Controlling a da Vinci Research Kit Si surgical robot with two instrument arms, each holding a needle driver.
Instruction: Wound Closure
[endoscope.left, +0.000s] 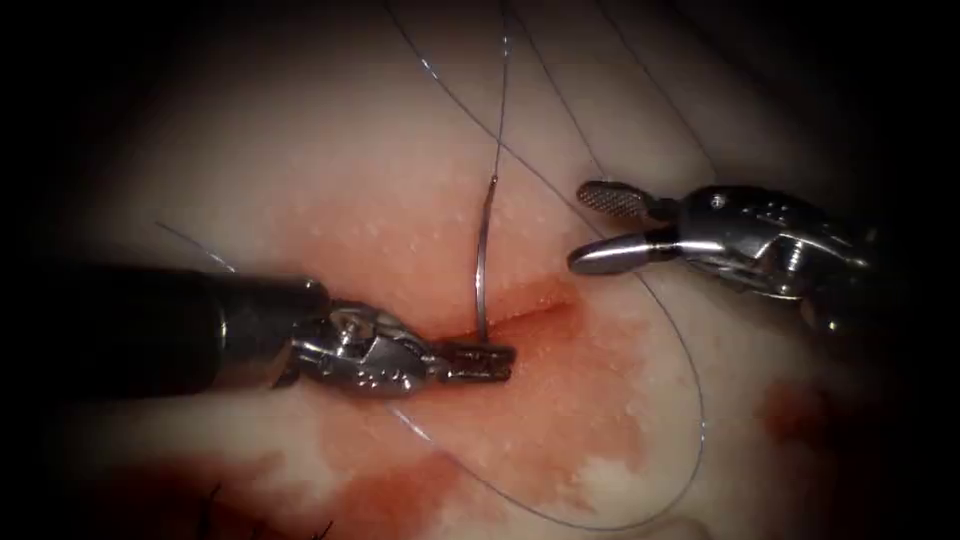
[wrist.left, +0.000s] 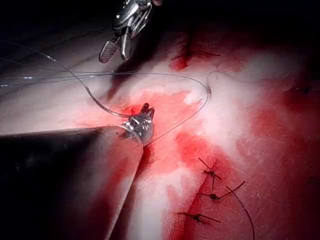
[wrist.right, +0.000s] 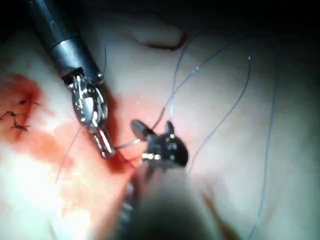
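Keep your left tool (endoscope.left: 478, 361) clamped on the needle (endoscope.left: 483, 262) near its tip at the cut (endoscope.left: 530, 312) while your right tool (endoscope.left: 598, 228), jaws apart, holds nothing.

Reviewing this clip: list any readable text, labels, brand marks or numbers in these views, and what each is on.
None: no words, numbers, brand marks or signs can be read in any view.
Left tool: bare metal, no marking; jaws shut on the needle near its lower end, at the cut in the tissue.
Right tool: only cross-hatching on the open jaws, which hold nothing.
Thread: plain.
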